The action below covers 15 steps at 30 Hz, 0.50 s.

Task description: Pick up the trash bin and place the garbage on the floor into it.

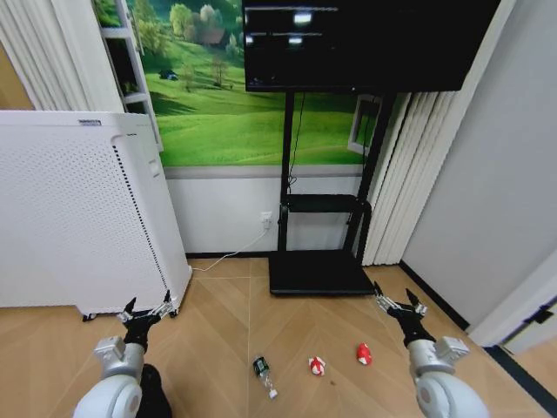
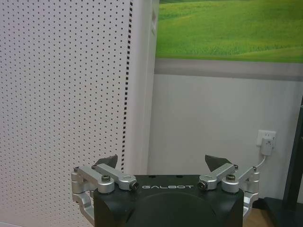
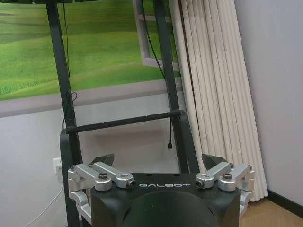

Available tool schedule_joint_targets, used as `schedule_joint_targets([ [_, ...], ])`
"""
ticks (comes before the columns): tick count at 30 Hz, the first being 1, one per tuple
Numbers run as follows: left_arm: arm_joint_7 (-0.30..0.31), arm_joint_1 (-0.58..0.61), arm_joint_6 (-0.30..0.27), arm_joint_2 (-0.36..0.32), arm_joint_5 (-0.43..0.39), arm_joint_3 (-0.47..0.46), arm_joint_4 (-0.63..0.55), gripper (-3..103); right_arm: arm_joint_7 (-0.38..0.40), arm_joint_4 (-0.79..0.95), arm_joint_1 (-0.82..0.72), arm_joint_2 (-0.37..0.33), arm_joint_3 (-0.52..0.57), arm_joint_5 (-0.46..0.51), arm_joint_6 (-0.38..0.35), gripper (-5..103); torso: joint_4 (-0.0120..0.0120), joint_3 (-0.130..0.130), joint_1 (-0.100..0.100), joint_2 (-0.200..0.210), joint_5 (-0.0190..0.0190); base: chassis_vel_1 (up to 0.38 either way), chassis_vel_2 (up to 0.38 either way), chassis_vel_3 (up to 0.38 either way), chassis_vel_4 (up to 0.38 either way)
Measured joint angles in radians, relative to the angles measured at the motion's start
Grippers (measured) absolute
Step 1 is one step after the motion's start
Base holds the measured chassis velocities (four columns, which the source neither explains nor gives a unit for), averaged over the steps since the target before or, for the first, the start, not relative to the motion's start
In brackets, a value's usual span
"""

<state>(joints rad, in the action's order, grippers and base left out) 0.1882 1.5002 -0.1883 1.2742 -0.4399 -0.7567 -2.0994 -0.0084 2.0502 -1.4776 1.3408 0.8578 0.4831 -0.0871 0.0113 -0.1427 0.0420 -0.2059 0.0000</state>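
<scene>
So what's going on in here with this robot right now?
Nothing is being handled yet. Both arms are held out low in front of the robot, left claw and right claw open and empty. Three bits of garbage lie on the wooden floor between them: a plastic bottle, a crumpled red-and-white wrapper and a small red piece. A dark shape by the left arm may be the trash bin.

"GALBOT" marks left gripper and right gripper.
</scene>
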Motion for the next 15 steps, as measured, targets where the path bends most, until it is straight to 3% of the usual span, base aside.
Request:
schedule_joint_targets([
  [7,-0.002,0.003,0.003,0.001,0.002,0.000,0.001,100,-0.002,0.002,-0.003,0.000,0.001,0.000,0.001,100,0.0000,0.034,-0.011,0.045,0.0000,0.000,0.000,0.000,0.000],
  [15,0.001,0.003,0.006,0.000,0.003,0.000,0.007,100,-0.003,0.002,-0.004,0.001,0.000,-0.001,0.002,100,0.0000,0.057,-0.017,0.073,0.0000,0.000,0.000,0.000,0.000],
])
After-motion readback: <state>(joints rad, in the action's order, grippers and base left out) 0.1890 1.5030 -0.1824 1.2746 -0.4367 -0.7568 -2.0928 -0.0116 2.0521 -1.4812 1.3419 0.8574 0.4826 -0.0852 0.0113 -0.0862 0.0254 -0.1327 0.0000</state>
